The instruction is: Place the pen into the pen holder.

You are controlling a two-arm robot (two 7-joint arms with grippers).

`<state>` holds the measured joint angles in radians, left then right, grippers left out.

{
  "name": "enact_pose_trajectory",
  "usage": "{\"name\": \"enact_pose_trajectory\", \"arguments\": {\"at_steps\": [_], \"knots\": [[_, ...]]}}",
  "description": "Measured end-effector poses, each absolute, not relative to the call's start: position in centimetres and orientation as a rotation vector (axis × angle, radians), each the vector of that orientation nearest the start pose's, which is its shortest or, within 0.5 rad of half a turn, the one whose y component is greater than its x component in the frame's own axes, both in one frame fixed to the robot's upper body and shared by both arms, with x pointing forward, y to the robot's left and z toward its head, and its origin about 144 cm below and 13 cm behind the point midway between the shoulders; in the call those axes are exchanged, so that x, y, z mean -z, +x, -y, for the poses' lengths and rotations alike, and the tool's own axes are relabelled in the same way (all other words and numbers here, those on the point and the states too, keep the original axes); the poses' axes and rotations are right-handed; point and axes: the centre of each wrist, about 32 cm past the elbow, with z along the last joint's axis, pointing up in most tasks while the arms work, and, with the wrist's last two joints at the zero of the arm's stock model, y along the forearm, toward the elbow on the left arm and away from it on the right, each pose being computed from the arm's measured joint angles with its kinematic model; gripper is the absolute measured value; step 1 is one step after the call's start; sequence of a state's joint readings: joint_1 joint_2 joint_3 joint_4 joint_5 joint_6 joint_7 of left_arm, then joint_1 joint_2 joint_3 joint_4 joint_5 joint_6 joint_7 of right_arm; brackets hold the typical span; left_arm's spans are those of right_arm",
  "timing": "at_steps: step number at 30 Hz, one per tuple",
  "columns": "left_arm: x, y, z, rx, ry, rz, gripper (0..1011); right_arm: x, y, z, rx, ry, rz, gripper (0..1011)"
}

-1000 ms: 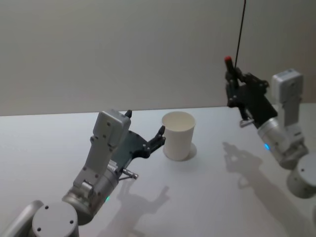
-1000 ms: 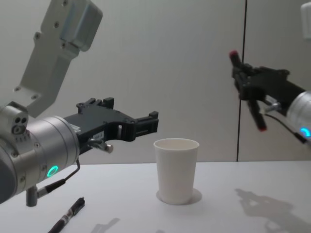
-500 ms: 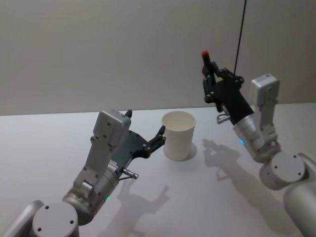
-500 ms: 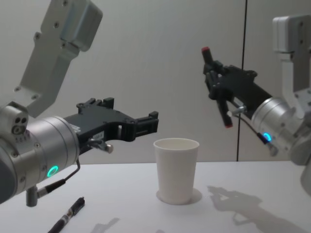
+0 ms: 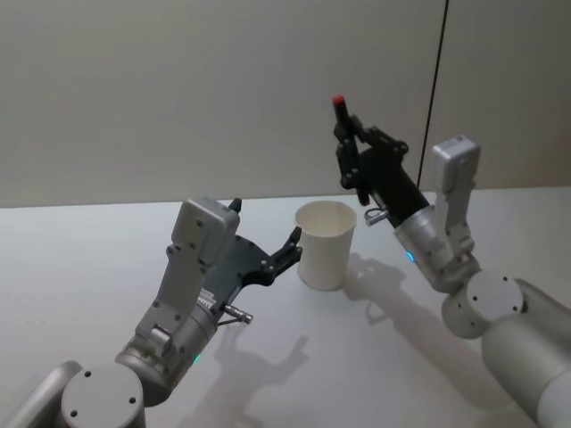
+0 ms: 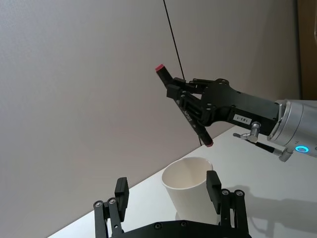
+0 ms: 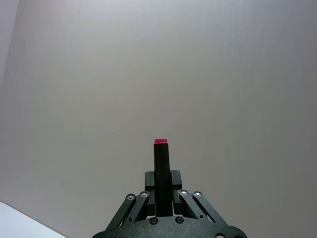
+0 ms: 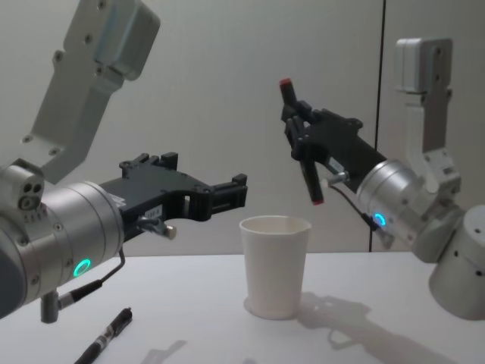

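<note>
Right gripper (image 8: 300,138) clamps tilted pen (image 8: 311,184); pen holder (image 8: 276,265) just beneath. Lowering and release not yet done. Left gripper (image 8: 236,193) spread, idle.

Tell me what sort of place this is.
Likely a robotics lab test bench: bare white table, plain grey wall, one white paper cup, the right gripper holding a red-capped pen aloft, the left gripper open beside the cup.

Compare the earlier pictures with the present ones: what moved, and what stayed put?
The right gripper, shut on the red-tipped pen, swung toward the robot's left and now holds it tilted just above the pen holder. The left gripper stayed open beside the holder; the holder and the black pen lying nearby did not move.
</note>
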<state>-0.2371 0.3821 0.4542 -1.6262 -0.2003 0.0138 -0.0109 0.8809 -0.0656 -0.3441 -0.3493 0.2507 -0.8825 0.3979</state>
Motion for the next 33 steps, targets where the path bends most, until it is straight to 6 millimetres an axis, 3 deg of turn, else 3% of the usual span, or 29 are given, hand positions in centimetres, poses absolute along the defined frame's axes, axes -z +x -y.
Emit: {"name": "enact_pose_trajectory", "arguments": {"at_steps": [17, 33], "knots": [[-120.4, 49.2, -19.8, -1.124, 0.061, 0.268, 1003, -115.3, 65.4, 13.7, 0.889, 0.367, 0.351, 172], [-120.4, 49.2, -19.8, -1.124, 0.061, 0.268, 1003, -114.8, 65.2, 13.7, 0.87, 0.348, 0.316, 172]]}}
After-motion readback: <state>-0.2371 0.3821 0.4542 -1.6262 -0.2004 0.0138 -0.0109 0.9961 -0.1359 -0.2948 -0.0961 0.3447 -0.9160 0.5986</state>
